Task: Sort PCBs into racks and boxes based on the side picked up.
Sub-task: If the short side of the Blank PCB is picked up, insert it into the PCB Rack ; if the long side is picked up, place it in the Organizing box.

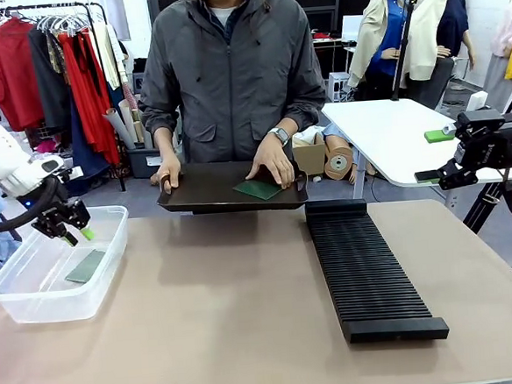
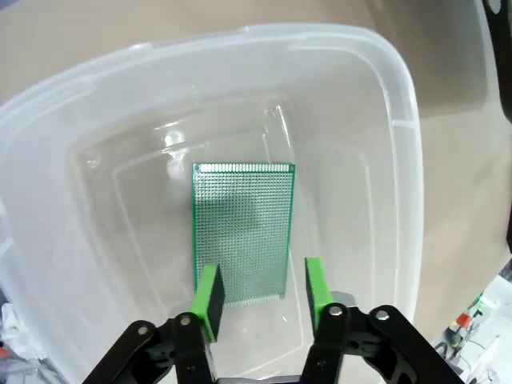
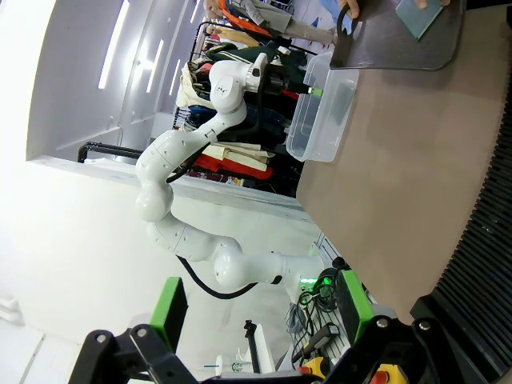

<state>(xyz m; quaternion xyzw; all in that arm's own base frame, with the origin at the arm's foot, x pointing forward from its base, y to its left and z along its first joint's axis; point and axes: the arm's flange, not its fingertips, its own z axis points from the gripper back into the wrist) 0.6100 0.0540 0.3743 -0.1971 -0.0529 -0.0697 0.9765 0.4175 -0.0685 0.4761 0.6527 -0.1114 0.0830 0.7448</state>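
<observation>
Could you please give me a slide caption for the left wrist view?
The left hand, jaws open, hovers above a green PCB lying flat in the clear tub.

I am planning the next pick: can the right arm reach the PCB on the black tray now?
Probably not cleanly: the person's hand touches the PCB on the tray. Otherwise nothing tall stands between it and the right arm, whose jaws are open.
</observation>
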